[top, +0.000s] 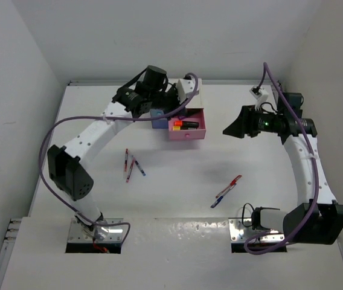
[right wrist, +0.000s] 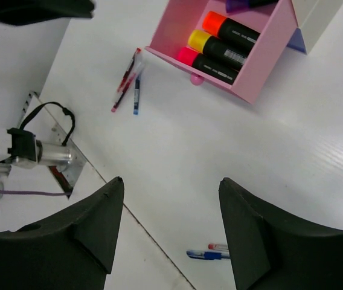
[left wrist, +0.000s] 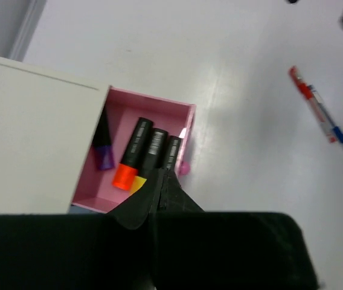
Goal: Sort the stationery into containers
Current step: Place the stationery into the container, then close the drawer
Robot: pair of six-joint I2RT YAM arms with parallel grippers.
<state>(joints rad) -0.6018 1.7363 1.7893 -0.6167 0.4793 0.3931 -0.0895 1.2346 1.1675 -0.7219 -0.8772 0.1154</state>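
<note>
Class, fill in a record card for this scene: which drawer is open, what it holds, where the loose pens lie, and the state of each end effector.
Open drawer: pink drawer, pulled out of the white cabinet
Contents: orange highlighter, yellow highlighter, pink highlighter, purple highlighter
Loose pens: left cluster and right pair, red and blue, on the table
Left end effector: shut, over the drawer's front
Right end effector: open, empty

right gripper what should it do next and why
Probably swing down to the red and blue pens lying loose nearest it: the right gripper is open and empty, and the pink drawer already holds the highlighters.
</note>
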